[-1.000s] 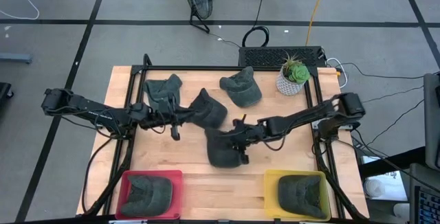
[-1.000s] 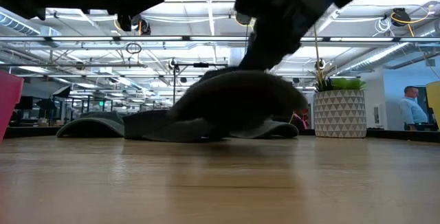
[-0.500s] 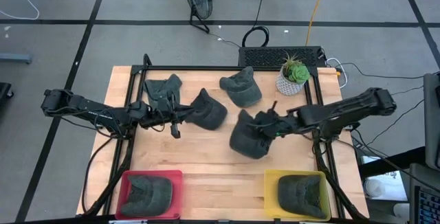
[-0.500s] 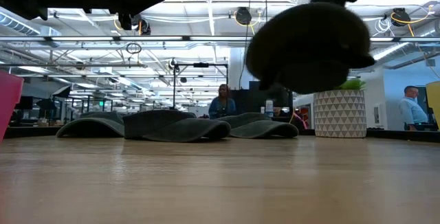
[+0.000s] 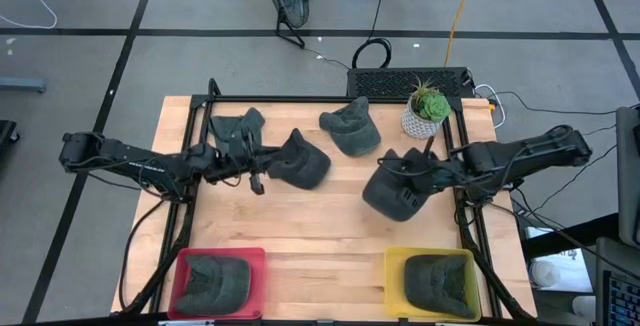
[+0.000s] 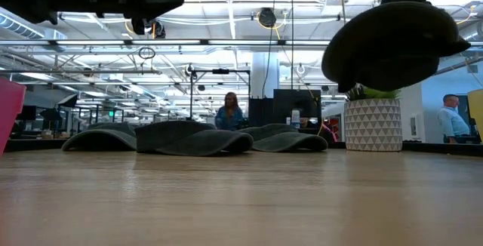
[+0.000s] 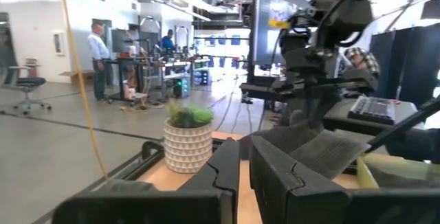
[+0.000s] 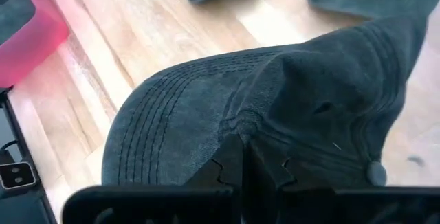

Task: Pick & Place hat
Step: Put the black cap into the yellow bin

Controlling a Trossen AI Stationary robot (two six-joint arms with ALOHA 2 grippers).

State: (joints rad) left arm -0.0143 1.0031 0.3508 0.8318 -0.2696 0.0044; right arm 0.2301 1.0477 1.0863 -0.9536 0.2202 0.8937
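My right gripper [image 5: 412, 179] [image 8: 247, 157] is shut on a dark grey cap [image 5: 398, 194] [image 6: 392, 44], which hangs in the air over the table's right half. Three more dark caps [image 5: 238, 131] [image 5: 300, 162] [image 5: 350, 128] lie brim-down on the wooden table's far half. My left gripper [image 5: 256, 178] [image 7: 244, 176] hovers beside the middle cap [image 5: 300, 162], pointing toward the table's right, its fingers together with nothing between them. My right gripper pinches the cap's cloth where the stitched brim meets the crown [image 8: 242, 126], between its two fingers. The fingers slant downward from the table's right side. The cap is lifted clear of the table and hangs below the fingers, crown bulging outward.
A red bin [image 5: 190, 262] at the near left and a yellow bin [image 5: 396, 262] at the near right each hold a dark cap. A potted plant [image 5: 426, 112] stands at the far right. Bare wood lies between the bins and the caps.
My right gripper has risen and drawn back toward the table's right edge while rolling its wrist. The cap, which was already held just above the table near the middle, now hangs clear of the wood and has travelled right with the gripper.
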